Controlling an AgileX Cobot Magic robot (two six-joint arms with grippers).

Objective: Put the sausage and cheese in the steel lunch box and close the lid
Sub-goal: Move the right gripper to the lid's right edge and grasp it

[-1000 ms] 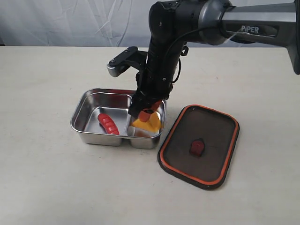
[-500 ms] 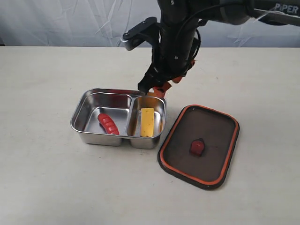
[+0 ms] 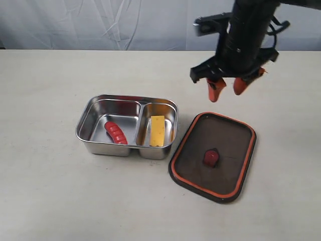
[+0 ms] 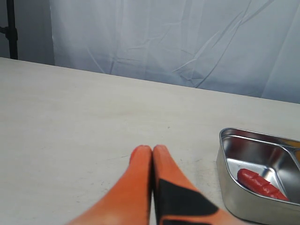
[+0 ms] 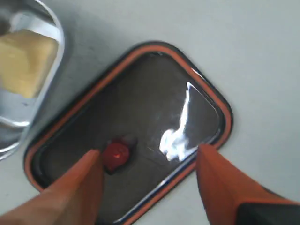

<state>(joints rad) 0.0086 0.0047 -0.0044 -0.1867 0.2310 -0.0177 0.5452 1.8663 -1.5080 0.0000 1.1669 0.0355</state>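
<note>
Steel lunch box [image 3: 83,131] loaded: sausage [image 3: 116,132] and cheese [image 3: 157,130] inside. My right gripper [image 3: 225,94] hangs spread, empty, over the lid [image 3: 223,133], which I judge needs gripping next; left gripper [image 4: 152,150] clenched.

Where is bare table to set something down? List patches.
Free: table left of the steel lunch box, and the strip in front of it and the lid. Crowded: the gap between them; the right tool hovers over the lid.

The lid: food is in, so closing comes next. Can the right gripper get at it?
Probably yes: the right gripper hangs open above the lid, which lies uncovered on the table; nothing stands between them.
</note>
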